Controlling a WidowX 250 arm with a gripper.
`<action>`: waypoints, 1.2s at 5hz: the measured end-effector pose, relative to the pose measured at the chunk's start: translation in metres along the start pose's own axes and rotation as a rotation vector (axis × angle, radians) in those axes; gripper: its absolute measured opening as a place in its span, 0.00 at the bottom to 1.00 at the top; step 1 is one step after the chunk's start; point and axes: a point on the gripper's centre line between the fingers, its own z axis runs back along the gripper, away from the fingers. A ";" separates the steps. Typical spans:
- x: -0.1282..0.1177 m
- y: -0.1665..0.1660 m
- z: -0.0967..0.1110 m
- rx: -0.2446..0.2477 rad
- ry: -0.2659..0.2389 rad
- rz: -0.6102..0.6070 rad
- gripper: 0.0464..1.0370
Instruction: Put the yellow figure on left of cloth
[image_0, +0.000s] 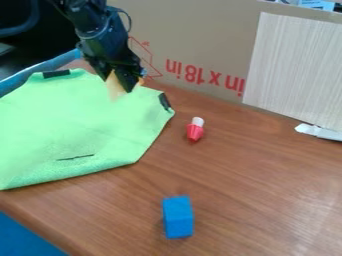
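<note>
From my seat, the cloth (73, 130) runs out of view on the left, with black patches at its far corner and right corner and a crease near its front edge; if I go too far left, I could lose sight of where I set things down. Over its far right part I have the figure (114, 91), pale yellow-orange and pinched in the gripper (117, 84), as best I can judge. I can't tell whether its lower end brushes the cloth; if it does, a sideways sweep could drag the fabric into folds or twist the figure in my grip, so I'd lift a little before heading left. Letting go too high could topple it, and soft cloth gives it poor footing. Further right, the block (178, 217) is near the front and the red piece (194, 131) lies just beside the cloth, both away from that route. Behind, the box (194, 45) is close to the gripper, so swinging backward could knock it
</note>
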 end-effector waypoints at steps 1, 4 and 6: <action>-0.015 0.023 0.000 0.059 0.002 -0.022 0.43; -0.068 0.075 0.020 0.174 0.100 -0.085 0.43; -0.084 0.085 0.021 0.243 0.174 -0.127 0.43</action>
